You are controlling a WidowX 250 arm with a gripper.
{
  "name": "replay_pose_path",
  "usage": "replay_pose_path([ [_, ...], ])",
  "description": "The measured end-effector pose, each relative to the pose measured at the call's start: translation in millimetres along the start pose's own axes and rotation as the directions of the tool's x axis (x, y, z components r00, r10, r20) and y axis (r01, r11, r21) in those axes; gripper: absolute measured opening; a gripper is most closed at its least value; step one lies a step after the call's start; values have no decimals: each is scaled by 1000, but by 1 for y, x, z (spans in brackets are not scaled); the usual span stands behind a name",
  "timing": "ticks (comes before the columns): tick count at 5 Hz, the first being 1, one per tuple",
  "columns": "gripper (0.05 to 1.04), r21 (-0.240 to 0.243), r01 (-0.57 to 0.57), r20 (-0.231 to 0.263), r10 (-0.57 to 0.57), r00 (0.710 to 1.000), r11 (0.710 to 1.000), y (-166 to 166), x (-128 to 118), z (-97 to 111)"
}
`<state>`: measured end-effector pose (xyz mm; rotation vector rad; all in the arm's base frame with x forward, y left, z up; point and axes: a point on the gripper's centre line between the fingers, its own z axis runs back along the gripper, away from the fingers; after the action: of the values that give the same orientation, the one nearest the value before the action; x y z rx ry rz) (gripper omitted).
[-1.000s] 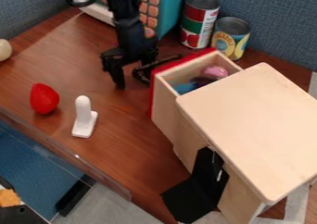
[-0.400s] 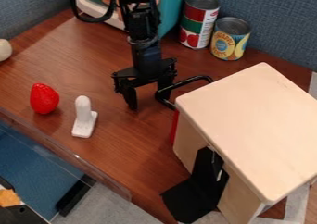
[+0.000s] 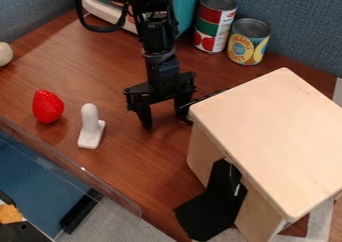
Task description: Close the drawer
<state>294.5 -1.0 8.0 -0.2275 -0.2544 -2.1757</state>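
A blue-gray fabric partition (image 3: pixel 300 31) backs a brown wooden table (image 3: pixel 107 76) in the room where I stand. Over it, in the camera view, hangs a robot's black pincer (image 3: pixel 165 120), its two fingers spread well apart with bare tabletop between the tips. It grips nothing; the finger nearer the wooden cabinet (image 3: pixel 267 131) meets the near end of the drawer's black handle (image 3: pixel 202 97), though from here I cannot tell whether they truly touch.

The drawer sits just beside the pincer, toward the view's right, tucked under the cabinet's pale, round-cornered top. Its front and inside are hidden by that top, so whether it is fully flush is hard to make out. Part of the handle lies behind the pincer's finger.

Beyond the pincer, toward the partition, stand two food cans (image 3: pixel 215 23), side by side, and a teal-and-white toy appliance (image 3: pixel 186 6), partly behind the arm (image 3: pixel 159 46) and cut off by the top edge. Across from the cabinet, on the pincer's other side, a white L-shaped piece (image 3: pixel 90 128) stands near a red toy strawberry (image 3: pixel 47 107).
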Motion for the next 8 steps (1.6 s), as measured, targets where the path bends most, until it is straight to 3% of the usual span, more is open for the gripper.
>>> replay_pose_path([
  [1,1001,-8,-11,-6,11,1000,1000,-3,1,3],
  [2,999,12,-194,-9,194,981,981,-8,-25,29],
  [3,999,51,-459,20,459,888,887,-28,-72,66],
  [4,999,129,-637,28,639,768,760,-35,-80,87],
  [5,999,253,-762,1,787,616,596,-55,-64,113],
  [6,999,364,-855,24,915,404,368,-83,-64,134],
  [7,999,455,-878,43,981,191,150,-93,-53,153],
  [8,999,411,-912,16,1000,12,4,-99,-51,159],
])
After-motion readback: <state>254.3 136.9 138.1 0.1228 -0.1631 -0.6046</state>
